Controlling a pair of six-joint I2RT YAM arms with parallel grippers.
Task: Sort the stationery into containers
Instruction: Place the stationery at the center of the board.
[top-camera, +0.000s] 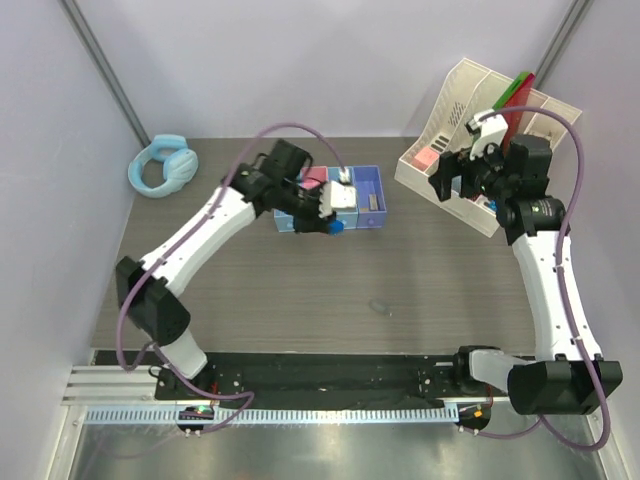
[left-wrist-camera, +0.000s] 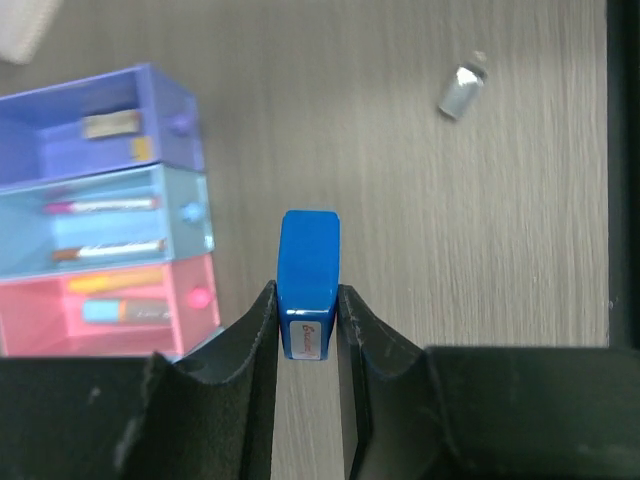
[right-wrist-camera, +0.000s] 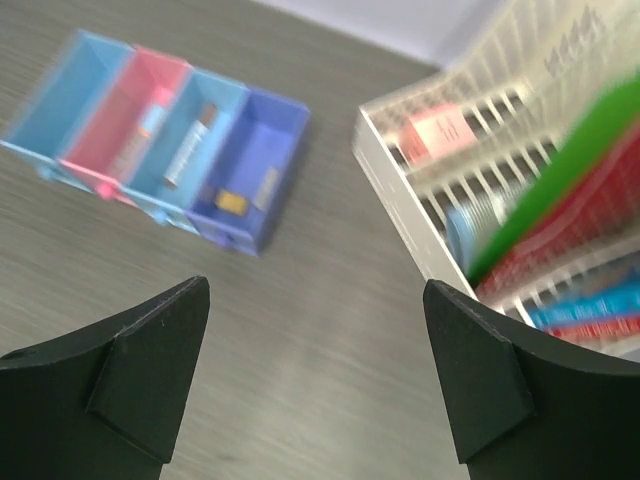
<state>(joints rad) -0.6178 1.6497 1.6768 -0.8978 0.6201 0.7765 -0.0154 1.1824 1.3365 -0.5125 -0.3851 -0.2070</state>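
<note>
My left gripper (left-wrist-camera: 307, 297) is shut on the blue block (left-wrist-camera: 309, 265) and holds it over the table just beside the containers (left-wrist-camera: 110, 215). From above, that gripper (top-camera: 336, 222) sits at the front edge of the bin row (top-camera: 372, 188). The purple bin (left-wrist-camera: 170, 115) holds a grey eraser (left-wrist-camera: 110, 123) and a gold clip (left-wrist-camera: 142, 148). Two pens (left-wrist-camera: 100, 205) lie in the blue bin. A yellow marker (left-wrist-camera: 115, 281) and a pale blue tube (left-wrist-camera: 105, 311) lie in the pink bin. My right gripper (right-wrist-camera: 315, 300) is open and empty, raised near the file organiser (top-camera: 447, 176).
A cream slotted file organiser (top-camera: 470, 95) with red and green folders stands at the back right. Light blue headphones (top-camera: 163, 165) lie at the back left. A small silvery piece (left-wrist-camera: 461, 92) rests on the table in front of the bins (top-camera: 381, 307).
</note>
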